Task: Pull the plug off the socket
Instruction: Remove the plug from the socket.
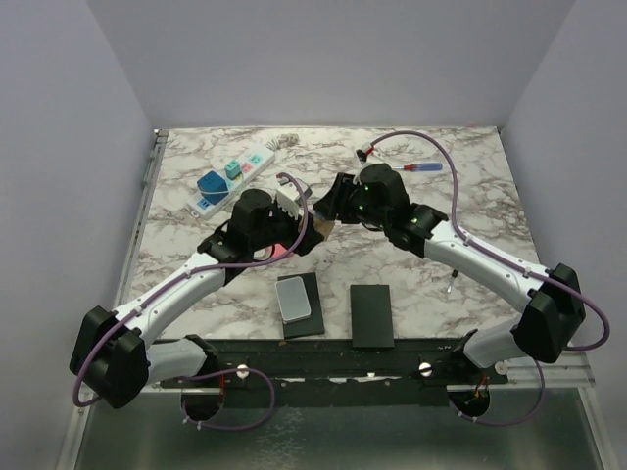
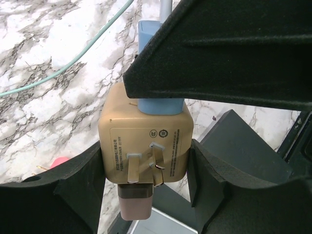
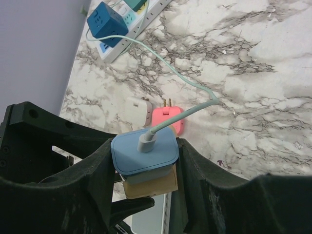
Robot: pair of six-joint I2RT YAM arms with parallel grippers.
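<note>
The main danger is a pull that is not straight. The light blue square plastic plug (image 3: 144, 153) sits in the tan plastic cube adapter (image 2: 146, 136), so a tilted pull could make its pins bind, or let one piece slide out of its grip. The pale green cable (image 3: 161, 53) of the plug runs down to the desk (image 1: 500, 176). If it becomes tight, it may drag the pink plug (image 3: 166, 119) that seems to lie close to it.

The left jaws are pressed together on two sides of the tan cube adapter, whose metal prongs are bare in the air. The right jaws, partly apart, clamp the blue plug.

The long white plastic power strip (image 1: 235, 171) lies at the far left of the desk, well apart from both, with a dark blue cube (image 1: 211, 184) on it.
</note>
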